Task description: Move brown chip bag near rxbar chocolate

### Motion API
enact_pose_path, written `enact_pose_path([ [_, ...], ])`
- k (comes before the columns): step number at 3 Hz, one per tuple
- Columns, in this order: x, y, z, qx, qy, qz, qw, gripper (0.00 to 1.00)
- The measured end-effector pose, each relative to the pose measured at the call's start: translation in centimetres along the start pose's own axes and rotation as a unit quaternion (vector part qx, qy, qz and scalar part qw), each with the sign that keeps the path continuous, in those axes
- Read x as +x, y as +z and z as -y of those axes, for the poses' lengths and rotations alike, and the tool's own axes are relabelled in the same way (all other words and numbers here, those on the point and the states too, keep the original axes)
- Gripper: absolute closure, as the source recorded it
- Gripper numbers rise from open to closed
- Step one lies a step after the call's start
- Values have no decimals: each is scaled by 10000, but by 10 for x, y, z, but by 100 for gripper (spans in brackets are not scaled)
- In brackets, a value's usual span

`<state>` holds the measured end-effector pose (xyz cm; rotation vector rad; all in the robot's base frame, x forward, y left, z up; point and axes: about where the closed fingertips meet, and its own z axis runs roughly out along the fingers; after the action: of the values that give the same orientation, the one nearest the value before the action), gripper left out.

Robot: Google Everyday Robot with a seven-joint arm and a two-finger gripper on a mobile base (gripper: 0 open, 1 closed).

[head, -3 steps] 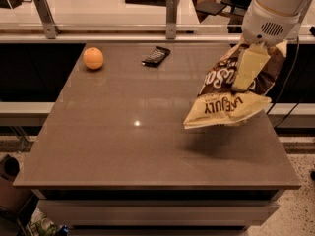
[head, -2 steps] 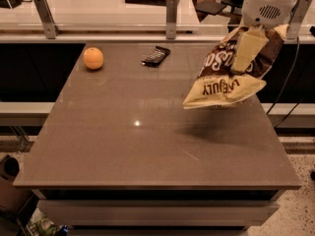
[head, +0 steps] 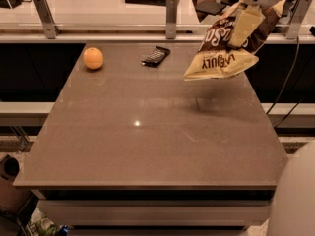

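gripper point(head: 241, 31): over the far right corner of the surface point(head: 147, 132), closed on the upper part of the chip bag, one pale finger pressed across its front
chip bag point(head: 222, 50): in the air, clear of the surface, hanging tilted with its cream end lowest and the print upside down
why held so: pinched near the top, so the slack bag droops. Being off the surface, it can travel without dragging or snagging
chocolate bar point(head: 156, 56): flat near the far edge, about mid-width, to the left of the bag and apart from it
orange point(head: 93, 58): near the far left corner, beyond the bar, well out of the path
step: carry phase, by my read. What's left is a move left along the far edge, then a set-down
risk: the drooping end could clip the bar on the way down, so land just beside it
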<state>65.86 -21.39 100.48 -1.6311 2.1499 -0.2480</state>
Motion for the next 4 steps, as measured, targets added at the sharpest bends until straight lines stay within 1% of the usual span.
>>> enact_pose_path([
  [1, -4, 6, 27, 425, 7, 255, 9988, 100],
  [2, -7, 12, 45, 885, 173, 527, 9945, 100],
  [3, -16, 15, 58, 1143, 167, 686, 9909, 100],
  [4, -16, 15, 58, 1143, 167, 686, 9909, 100],
])
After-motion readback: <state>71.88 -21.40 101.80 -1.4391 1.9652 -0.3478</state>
